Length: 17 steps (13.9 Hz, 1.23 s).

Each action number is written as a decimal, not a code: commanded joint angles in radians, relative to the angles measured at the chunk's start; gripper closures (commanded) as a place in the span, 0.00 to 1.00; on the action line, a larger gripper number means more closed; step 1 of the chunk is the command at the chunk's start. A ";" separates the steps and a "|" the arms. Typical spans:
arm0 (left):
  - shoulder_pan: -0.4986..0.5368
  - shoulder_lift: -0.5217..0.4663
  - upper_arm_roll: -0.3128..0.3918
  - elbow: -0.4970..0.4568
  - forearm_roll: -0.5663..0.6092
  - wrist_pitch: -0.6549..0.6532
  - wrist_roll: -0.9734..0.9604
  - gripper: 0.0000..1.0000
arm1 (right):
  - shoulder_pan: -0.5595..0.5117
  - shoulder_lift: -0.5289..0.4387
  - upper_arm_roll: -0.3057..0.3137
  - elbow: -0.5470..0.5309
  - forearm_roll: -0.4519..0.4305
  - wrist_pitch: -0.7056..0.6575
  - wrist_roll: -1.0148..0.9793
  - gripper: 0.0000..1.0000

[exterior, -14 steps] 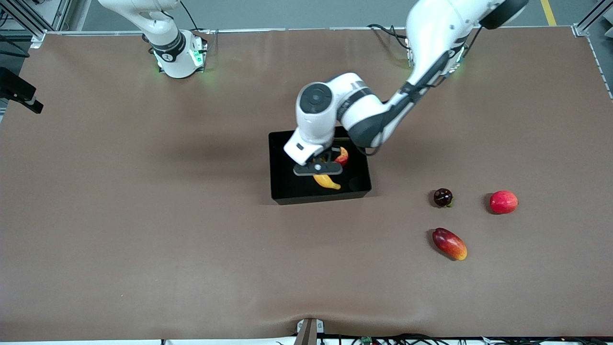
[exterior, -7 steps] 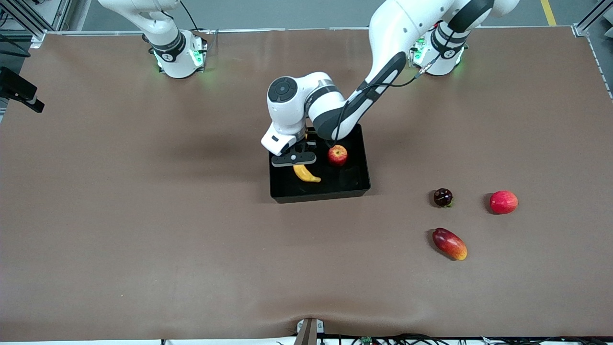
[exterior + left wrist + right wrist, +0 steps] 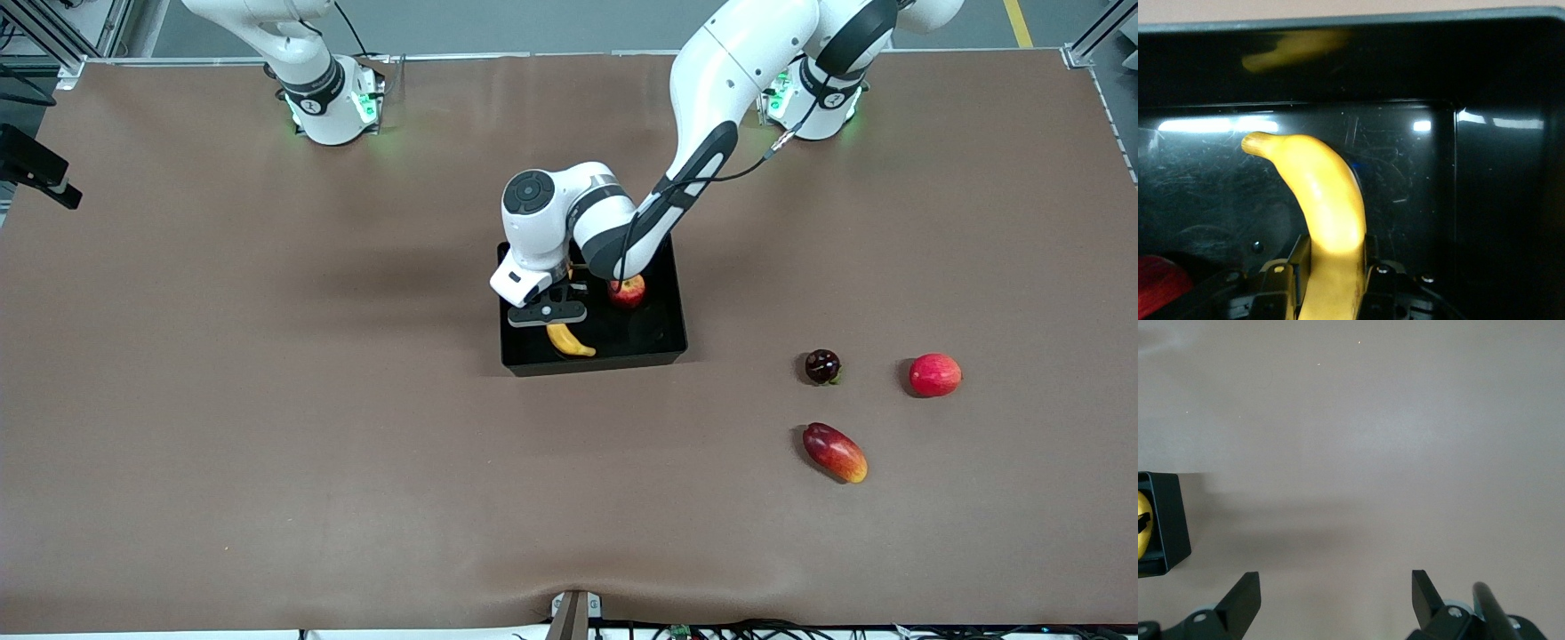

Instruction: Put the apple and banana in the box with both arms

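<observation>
My left claw (image 3: 549, 313) is clamped on the banana (image 3: 569, 340), holding it low inside the box (image 3: 662, 348) so it can be let go without rolling out. The apple (image 3: 628, 291) already sits in the box, at about two o'clock from the banana, so I judge only the release is left. My right claw (image 3: 1336, 603) waits wide and empty over bare table (image 3: 267, 427). The mango (image 3: 835, 452) lies out at four o'clock.

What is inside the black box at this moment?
The box holds the apple, partly covered by the left arm, and the banana, gripped by the left gripper. The floor under the arm is hidden.
</observation>
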<state>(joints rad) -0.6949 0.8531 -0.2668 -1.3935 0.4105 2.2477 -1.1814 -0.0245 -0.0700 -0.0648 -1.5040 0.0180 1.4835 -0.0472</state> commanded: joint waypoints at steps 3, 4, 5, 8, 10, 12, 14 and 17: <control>-0.028 0.029 0.037 0.022 0.017 0.038 -0.015 0.22 | -0.006 0.004 0.000 -0.001 -0.015 -0.003 0.004 0.00; -0.023 0.018 0.037 0.021 0.013 0.036 -0.018 0.00 | -0.006 0.004 0.002 -0.001 -0.015 -0.003 0.006 0.00; -0.020 0.003 0.037 0.021 0.011 0.029 -0.018 0.00 | -0.005 0.004 0.002 -0.001 -0.015 -0.003 0.004 0.00; 0.029 -0.064 0.035 0.021 0.011 -0.025 -0.006 0.00 | -0.006 0.004 0.000 -0.001 -0.015 -0.003 0.003 0.00; 0.077 -0.143 0.023 0.019 0.008 -0.110 0.026 0.00 | -0.005 0.004 0.000 -0.001 -0.015 -0.003 0.003 0.00; 0.121 -0.224 0.024 0.018 -0.022 -0.202 0.113 0.00 | -0.005 0.004 0.000 -0.001 -0.015 -0.003 0.003 0.00; 0.188 -0.302 0.023 0.016 -0.065 -0.290 0.224 0.00 | -0.005 0.004 0.000 -0.001 -0.015 -0.003 0.003 0.00; 0.311 -0.397 0.024 0.016 -0.125 -0.393 0.382 0.00 | 0.003 0.004 0.002 -0.001 -0.015 -0.005 0.004 0.00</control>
<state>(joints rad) -0.4568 0.5232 -0.2334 -1.3376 0.3247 1.8982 -0.8831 -0.0246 -0.0639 -0.0680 -1.5050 0.0177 1.4833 -0.0471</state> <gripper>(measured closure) 0.000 0.000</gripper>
